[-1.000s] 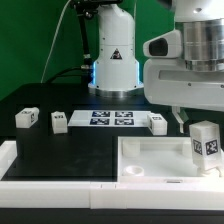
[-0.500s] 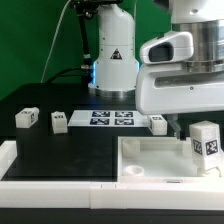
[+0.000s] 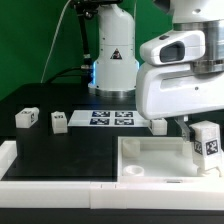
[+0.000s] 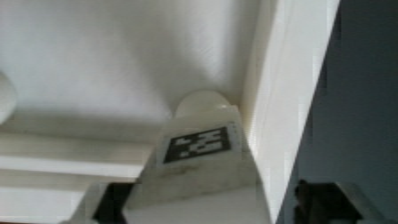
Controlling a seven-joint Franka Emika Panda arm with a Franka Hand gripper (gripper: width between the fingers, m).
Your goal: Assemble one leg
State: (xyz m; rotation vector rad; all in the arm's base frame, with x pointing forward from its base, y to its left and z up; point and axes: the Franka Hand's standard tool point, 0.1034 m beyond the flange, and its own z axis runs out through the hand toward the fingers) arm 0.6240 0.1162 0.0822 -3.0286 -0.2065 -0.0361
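One leg (image 3: 205,146), a small white block with a black-and-white tag, stands upright at the right corner of the large white tray-like piece (image 3: 150,158). My gripper (image 3: 189,125) hangs just above and behind it. In the wrist view the leg (image 4: 199,150) stands between my two dark fingers (image 4: 111,200), next to the tray's raised wall (image 4: 285,90). The jaws are apart with a gap on one side of the leg, and they do not clamp it. My gripper (image 4: 217,200) is open.
Two more legs (image 3: 27,118) (image 3: 59,122) lie on the black table at the exterior view's left. A third (image 3: 158,125) lies by the marker board (image 3: 110,119), partly behind my arm. The robot base (image 3: 113,60) stands behind. A white rim (image 3: 40,178) borders the front.
My jaws have closed a little. The leg and the other parts have not moved.
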